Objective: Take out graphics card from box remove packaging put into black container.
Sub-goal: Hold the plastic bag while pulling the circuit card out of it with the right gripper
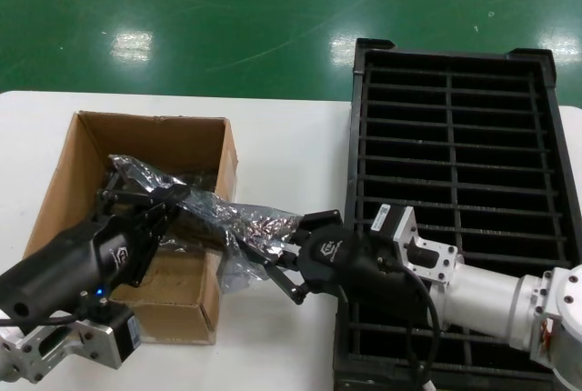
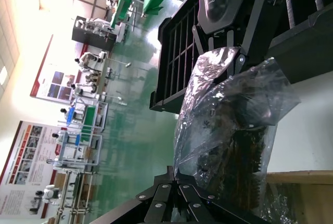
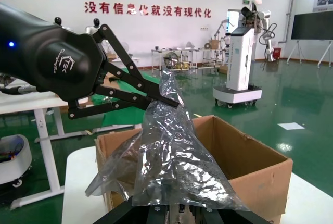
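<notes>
The packaging (image 1: 232, 218), a crinkly silvery bag, hangs stretched between both grippers over the right wall of the cardboard box (image 1: 64, 182). My left gripper (image 1: 175, 196) is shut on one end of the bag above the box; its jaws pinch the edge in the left wrist view (image 2: 179, 174). My right gripper (image 1: 259, 259) is shut on the other end, just right of the box. The graphics card (image 2: 250, 148) shows as a dark board inside the bag (image 2: 229, 109). The black container (image 1: 455, 164) stands to the right, its slots bare.
The right arm lies across the black container's near half. White table (image 1: 291, 145) shows between box and container. In the right wrist view the box (image 3: 250, 164) stands open behind the bag (image 3: 171, 166), with the left gripper (image 3: 176, 102) above it.
</notes>
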Controlling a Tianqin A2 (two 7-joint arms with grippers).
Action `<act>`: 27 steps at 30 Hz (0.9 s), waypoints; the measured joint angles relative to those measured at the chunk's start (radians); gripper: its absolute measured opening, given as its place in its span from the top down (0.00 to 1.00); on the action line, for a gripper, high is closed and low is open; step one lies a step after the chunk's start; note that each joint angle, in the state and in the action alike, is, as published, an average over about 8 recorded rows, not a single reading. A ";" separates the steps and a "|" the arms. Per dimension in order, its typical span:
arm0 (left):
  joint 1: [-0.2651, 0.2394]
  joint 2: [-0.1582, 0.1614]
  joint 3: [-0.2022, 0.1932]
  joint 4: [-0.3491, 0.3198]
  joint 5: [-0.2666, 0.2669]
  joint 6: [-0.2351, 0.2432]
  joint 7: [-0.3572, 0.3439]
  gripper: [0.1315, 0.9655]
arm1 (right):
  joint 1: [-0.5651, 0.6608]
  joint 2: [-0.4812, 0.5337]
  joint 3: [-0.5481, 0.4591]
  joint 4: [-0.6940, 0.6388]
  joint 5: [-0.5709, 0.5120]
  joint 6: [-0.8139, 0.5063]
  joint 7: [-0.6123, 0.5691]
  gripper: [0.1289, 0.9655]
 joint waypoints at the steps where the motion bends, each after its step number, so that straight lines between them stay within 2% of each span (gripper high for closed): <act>1: 0.000 0.000 0.000 0.000 0.000 0.000 0.000 0.99 | 0.001 -0.001 0.000 0.000 0.000 0.001 0.002 0.93; 12: 0.000 0.000 0.000 0.000 0.000 0.000 0.000 0.99 | 0.015 -0.012 -0.003 -0.004 0.008 0.004 0.033 0.89; 20: 0.000 0.000 0.000 0.000 0.000 0.000 0.000 0.99 | 0.022 -0.017 -0.002 -0.017 0.014 0.003 0.042 0.79; 27: 0.000 0.000 0.000 0.000 0.000 0.000 0.000 0.99 | 0.033 -0.024 -0.001 -0.038 0.012 0.010 0.050 0.82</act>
